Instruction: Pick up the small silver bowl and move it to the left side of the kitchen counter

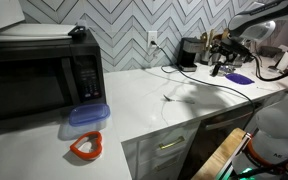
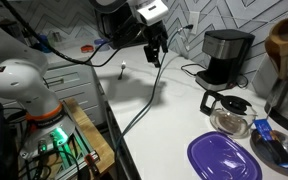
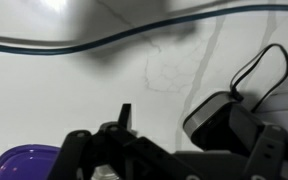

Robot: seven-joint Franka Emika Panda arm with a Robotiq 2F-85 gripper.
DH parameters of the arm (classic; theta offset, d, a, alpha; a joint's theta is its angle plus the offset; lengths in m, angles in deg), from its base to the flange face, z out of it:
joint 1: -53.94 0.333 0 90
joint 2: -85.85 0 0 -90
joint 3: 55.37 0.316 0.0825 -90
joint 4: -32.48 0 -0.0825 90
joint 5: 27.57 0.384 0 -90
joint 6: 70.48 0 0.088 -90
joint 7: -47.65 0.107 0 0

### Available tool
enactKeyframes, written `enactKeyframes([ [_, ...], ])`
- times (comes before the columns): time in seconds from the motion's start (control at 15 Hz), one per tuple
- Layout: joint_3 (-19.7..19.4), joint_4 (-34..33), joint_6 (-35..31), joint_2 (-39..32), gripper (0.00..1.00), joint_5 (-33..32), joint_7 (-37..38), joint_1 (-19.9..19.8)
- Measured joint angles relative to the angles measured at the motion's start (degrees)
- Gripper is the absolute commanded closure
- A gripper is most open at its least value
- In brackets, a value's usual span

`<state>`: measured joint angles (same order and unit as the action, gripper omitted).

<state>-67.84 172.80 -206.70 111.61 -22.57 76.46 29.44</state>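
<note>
Jaws released and empty; black gripper point(image 2: 156, 58) hangs over the long white counter point(image 2: 144, 100). The small shiny silver bowl point(image 2: 277, 148) sits on it just beside the flat purple dish point(image 2: 224, 160), well apart from the gripper.

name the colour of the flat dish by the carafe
Purple; the flat dish shows best in an exterior view.

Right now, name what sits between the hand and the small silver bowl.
In an exterior view, a clear glass coffee carafe sits between the hand and the small silver bowl.
</note>
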Motion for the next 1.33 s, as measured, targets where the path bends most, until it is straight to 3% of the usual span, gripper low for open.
enactKeyframes([
  [0.33,-2.1,1.1,-2.9,0.6,0.00,0.1,4.4,-5.3],
  [0.93,-2.4,0.4,-3.1,0.2,0.00,1.0,5.5,-5.4],
  [1.33,-10.0,-4.4,-5.2,-4.5,0.00,10.3,4.9,-5.4],
])
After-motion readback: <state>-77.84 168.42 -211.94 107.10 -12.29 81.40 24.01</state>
